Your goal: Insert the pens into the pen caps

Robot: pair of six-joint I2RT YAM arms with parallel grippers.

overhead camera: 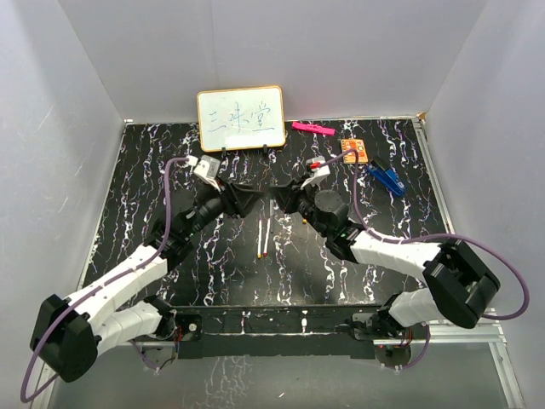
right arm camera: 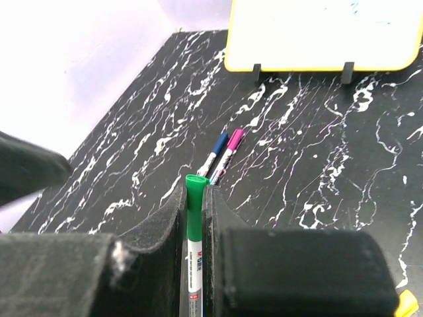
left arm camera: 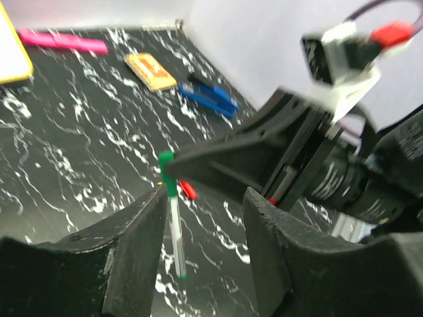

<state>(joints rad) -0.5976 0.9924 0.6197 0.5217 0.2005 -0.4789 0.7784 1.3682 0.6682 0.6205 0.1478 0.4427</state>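
Note:
My right gripper (right arm camera: 197, 191) is shut on a white pen with a green cap (right arm camera: 195, 205), the cap end poking out past the fingertips. In the left wrist view this pen (left arm camera: 174, 231) hangs from the right gripper's fingertips, close to the inner side of my left finger (left arm camera: 132, 251). My left gripper (left arm camera: 205, 205) is open and empty. In the top view both grippers, left (overhead camera: 247, 201) and right (overhead camera: 285, 195), face each other at table centre. A blue-capped pen (right arm camera: 214, 152) and a pink-capped pen (right arm camera: 228, 148) lie side by side on the table. A red cap (left arm camera: 188, 190) lies on the table.
A yellow-framed whiteboard (overhead camera: 241, 118) stands at the back. A pink flat bar (overhead camera: 312, 129), an orange card (overhead camera: 355, 150) and a blue clip (overhead camera: 387, 180) lie at the back right. A small yellow piece (right arm camera: 406, 304) lies by the right gripper. White walls enclose the table.

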